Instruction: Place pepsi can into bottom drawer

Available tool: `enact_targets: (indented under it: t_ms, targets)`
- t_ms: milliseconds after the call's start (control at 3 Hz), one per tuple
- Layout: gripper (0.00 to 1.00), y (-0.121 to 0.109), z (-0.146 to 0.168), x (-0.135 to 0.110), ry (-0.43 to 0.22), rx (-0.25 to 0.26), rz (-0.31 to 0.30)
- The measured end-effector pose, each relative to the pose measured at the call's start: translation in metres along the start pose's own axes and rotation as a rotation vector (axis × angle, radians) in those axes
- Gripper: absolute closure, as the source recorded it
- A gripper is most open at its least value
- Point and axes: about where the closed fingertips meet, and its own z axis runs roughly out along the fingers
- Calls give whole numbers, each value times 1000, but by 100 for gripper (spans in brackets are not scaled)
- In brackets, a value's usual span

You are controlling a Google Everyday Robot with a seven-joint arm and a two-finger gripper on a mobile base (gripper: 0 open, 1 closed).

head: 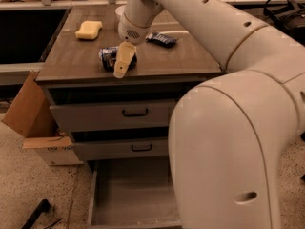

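Note:
The pepsi can (107,57) lies on its side on the brown cabinet top (71,56), near the front edge. It is dark blue with a silver end facing left. My gripper (122,67) hangs from the white arm right over the can's right half and hides that part. The bottom drawer (128,194) is pulled out below, with a plain grey floor and nothing in it. The arm's large white body covers the drawer's right side.
A yellow sponge (88,29) and a flat dark snack packet (161,38) lie further back on the top. Two shallower drawers (114,114) with black handles sit above the bottom one. A cardboard box (28,113) stands on the floor at the left, a black tool (35,213) below it.

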Motion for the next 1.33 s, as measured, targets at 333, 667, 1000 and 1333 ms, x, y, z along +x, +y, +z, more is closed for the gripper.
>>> enact_targets:
  t_ms: [333, 667, 1000, 1333]
  targets:
    - [19, 1, 11, -4, -3, -14, -4]
    - [42, 2, 16, -9, -10, -20, -11]
    - [65, 4, 23, -15, -23, -32, -18]
    - [96, 16, 16, -16, -41, -20, -10]
